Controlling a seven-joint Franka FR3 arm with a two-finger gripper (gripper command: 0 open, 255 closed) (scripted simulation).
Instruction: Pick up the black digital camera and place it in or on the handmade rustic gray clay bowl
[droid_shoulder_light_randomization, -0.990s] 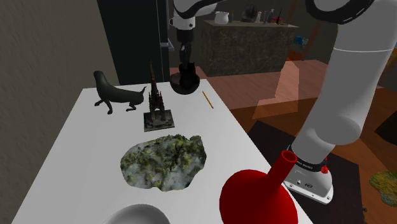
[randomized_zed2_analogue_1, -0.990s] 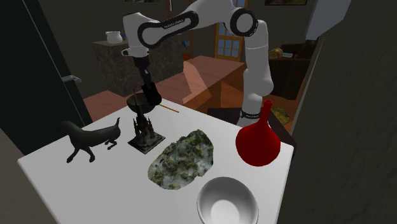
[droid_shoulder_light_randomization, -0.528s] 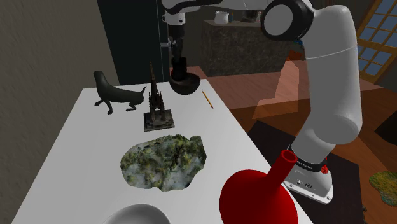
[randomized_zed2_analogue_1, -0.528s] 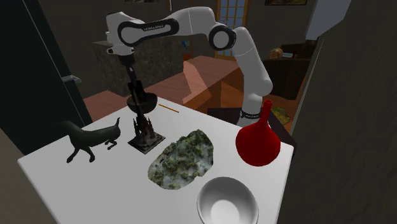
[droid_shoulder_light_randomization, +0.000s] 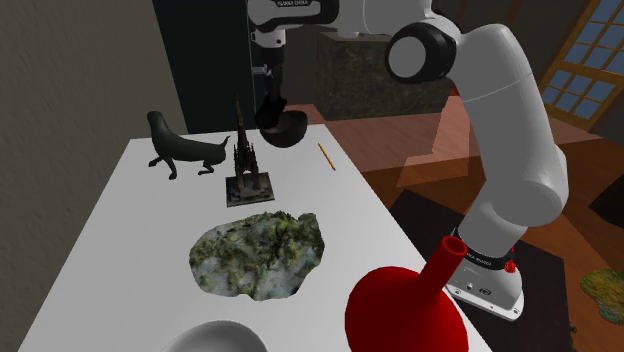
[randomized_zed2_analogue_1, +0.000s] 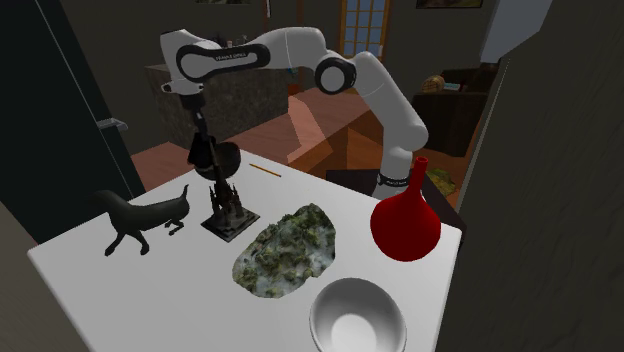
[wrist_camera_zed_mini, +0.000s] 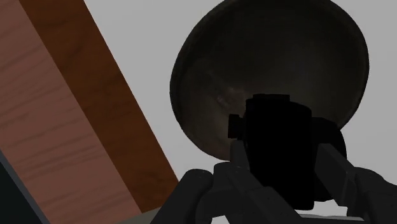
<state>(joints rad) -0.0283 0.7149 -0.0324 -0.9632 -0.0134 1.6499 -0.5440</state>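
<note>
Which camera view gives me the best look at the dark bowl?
The wrist view: it looks straight into the dark bowl, though the held camera covers part. Shoulder and second exterior views show it small, from the side, by the tool.

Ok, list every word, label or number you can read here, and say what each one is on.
White lettering on the arm's upper link: too small to read.
Printed strip on the arm's base collar: too small to read.
No text visible on the black camera, the dark bowl or the red vase.
</note>
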